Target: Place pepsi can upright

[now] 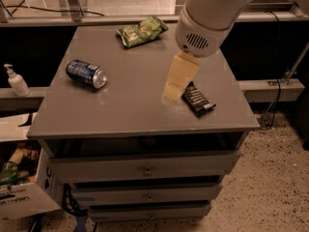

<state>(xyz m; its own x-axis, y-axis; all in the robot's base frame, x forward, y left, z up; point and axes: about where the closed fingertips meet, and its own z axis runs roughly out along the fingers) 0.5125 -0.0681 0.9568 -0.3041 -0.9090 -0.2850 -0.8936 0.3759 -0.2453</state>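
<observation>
The grey worktop (120, 115) carries the pepsi can (87, 74) lying on its side toward the left, a green snack bag (142, 31) at the far edge and a black candy bar (198, 99) toward the near right, with the end effector (173, 92) hanging just left of that bar.

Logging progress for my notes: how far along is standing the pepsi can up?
Done: nothing yet; the pepsi can lies on its side near the left edge of the table. In hand: the gripper hangs beside the candy bar, well right of the can. Left: reach the can, grasp it, set it upright.
</observation>
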